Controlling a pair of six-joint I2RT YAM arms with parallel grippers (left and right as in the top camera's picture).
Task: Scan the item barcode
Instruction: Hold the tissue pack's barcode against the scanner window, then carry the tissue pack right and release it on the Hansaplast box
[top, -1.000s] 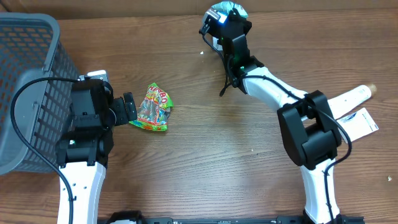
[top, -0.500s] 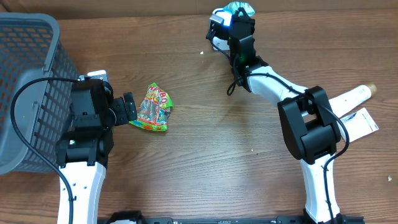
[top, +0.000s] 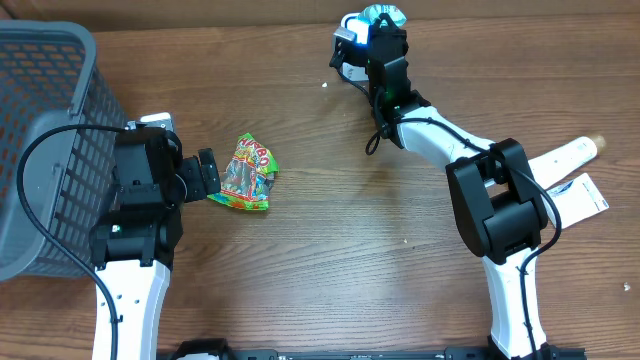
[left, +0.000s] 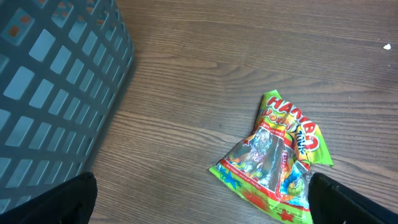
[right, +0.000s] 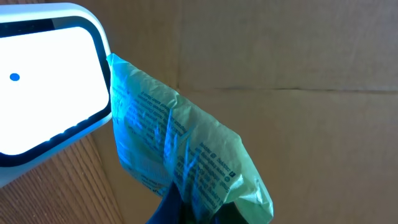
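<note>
Right hand (top: 380, 28) clamped on green packet (right: 180, 149), far side, right beside white scanner (right: 43, 81). Left hand (top: 208, 174) wide open by Haribo bag (left: 280, 155) on surface (top: 330, 250); basket (top: 40, 120) left.

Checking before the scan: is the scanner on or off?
On: the scanner window glows bright white, with the green packet right beside it.

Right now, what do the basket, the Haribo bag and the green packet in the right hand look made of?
Basket: grey moulded plastic, matte, judging by its rigid square lattice. Haribo bag: thin glossy plastic film, crinkled, with a silvery reflective patch. Green packet: thin wrinkled film, probably plastic, printed with small text.
</note>
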